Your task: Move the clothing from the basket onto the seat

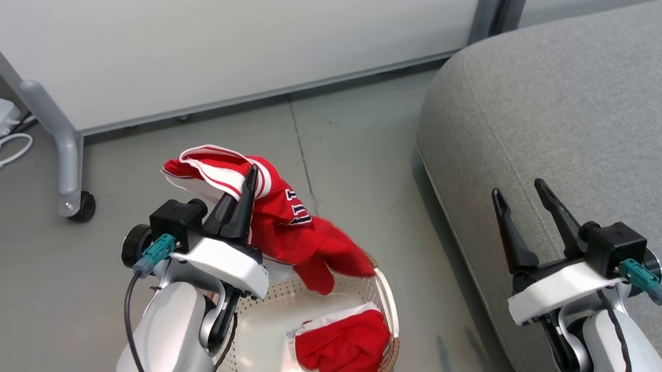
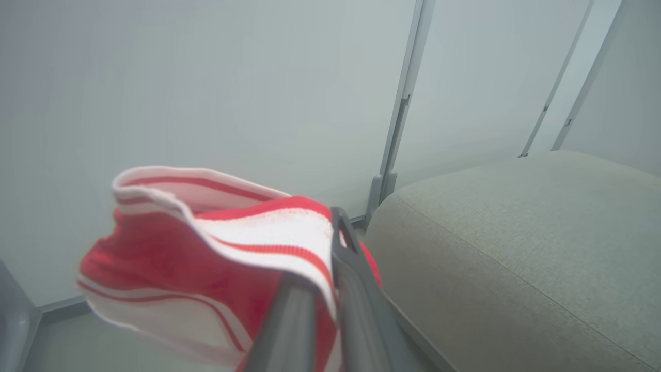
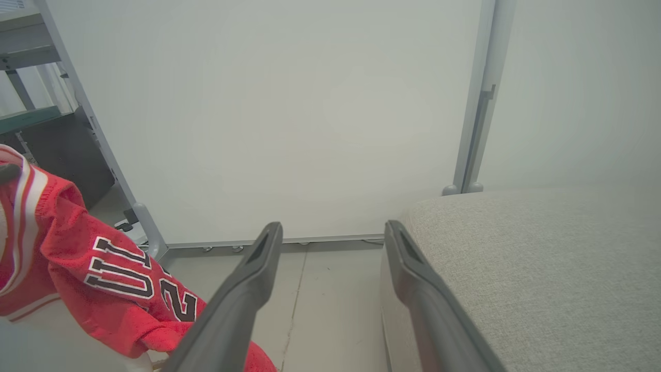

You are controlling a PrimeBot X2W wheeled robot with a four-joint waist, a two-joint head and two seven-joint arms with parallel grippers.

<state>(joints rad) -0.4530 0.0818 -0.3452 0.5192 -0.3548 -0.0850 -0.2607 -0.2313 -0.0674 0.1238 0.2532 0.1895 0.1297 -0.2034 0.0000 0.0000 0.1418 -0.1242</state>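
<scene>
My left gripper (image 1: 251, 175) pinches the red jersey (image 1: 285, 226) above the basket (image 1: 282, 300); my right gripper (image 1: 518, 189) gapes wide by the sofa (image 1: 570, 89).

Through the right wrist camera I see my right hand (image 3: 333, 227) with its two dark fingers (image 3: 242, 289) spread wide, grey floor (image 3: 330, 310) showing in the gap. One finger runs along the rounded edge of the light-grey seat (image 3: 542, 268) at the lower right. At the lower left hangs the red clothing (image 3: 77, 258), mesh fabric with dark white-edged lettering and white striped trim, its lower part passing behind the other finger. A white partition panel (image 3: 310, 119) stands behind, beside a grey post (image 3: 477, 113).
</scene>
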